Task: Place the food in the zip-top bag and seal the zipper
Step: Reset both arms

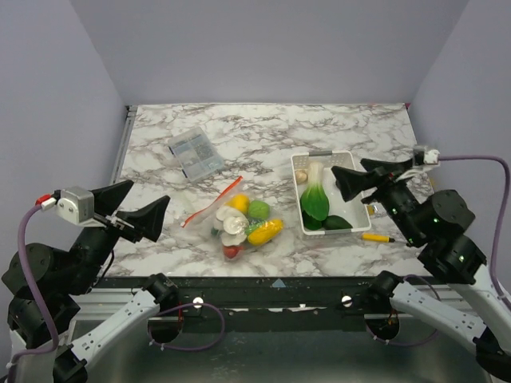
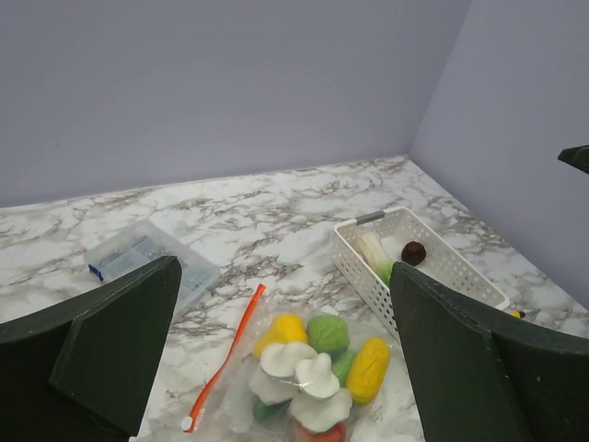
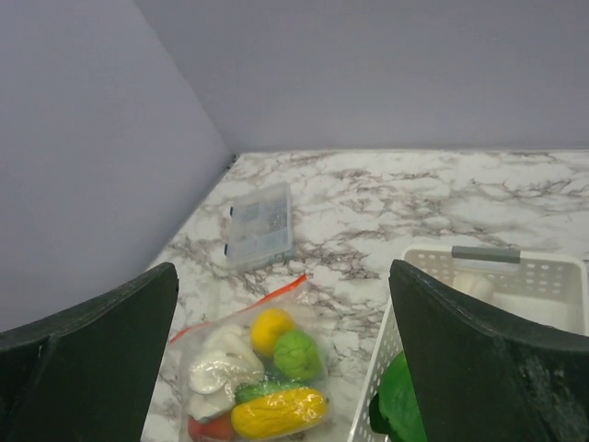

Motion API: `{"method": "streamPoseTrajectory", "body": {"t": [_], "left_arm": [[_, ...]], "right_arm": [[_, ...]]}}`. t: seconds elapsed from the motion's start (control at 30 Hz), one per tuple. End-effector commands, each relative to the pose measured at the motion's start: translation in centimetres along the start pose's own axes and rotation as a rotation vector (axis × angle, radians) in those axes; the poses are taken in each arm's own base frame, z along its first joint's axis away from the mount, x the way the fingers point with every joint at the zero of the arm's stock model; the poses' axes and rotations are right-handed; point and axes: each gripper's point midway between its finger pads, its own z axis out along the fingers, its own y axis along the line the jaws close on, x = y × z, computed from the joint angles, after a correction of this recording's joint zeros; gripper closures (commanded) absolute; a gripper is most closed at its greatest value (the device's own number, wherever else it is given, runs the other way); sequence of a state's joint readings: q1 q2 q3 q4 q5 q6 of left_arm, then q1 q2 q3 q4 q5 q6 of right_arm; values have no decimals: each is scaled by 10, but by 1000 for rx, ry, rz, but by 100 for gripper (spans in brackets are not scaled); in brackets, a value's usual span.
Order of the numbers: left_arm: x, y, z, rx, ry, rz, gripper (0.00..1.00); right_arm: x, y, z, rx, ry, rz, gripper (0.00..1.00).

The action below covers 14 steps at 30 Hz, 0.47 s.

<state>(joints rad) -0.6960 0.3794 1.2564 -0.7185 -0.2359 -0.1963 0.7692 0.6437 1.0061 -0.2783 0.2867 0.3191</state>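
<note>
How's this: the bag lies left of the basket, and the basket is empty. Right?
Wrong on one count: the basket isn't empty. The top view shows green vegetables in it. The bag does lie left of it.

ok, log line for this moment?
left fingers open, empty | right fingers open, empty | zip-top bag holds food | greens in basket

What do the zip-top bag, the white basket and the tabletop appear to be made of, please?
The zip-top bag looks like clear, soft plastic film: the food shows through it and it lies slack. The basket looks like rigid white moulded plastic, its walls a grid of small holes. The tabletop has grey-veined white marbling; it could be printed laminate rather than stone.
</note>
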Motion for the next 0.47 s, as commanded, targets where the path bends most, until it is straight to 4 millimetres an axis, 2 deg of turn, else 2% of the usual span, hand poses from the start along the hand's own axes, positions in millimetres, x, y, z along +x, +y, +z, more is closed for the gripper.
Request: {"method": "streamPoseTrajectory", "body": {"t": [0.0,0.17,0.3,0.43], "left_arm": [[-21,7,-7,-34,-84,-30,1],[-22,12,-8,-69,-98,-73,1],[-22,11,-7,-72,-91,-104,1],[-22,8,-5,-67,-75,-118,2]], "right_arm": [[-35,-27,-23,126,-157,43,1],[-59,-37,-38,180,-227,72,1],[-64,-40,-43,195,-256,96,1],[-63,-32,-40,144,-261,75,1]]}}
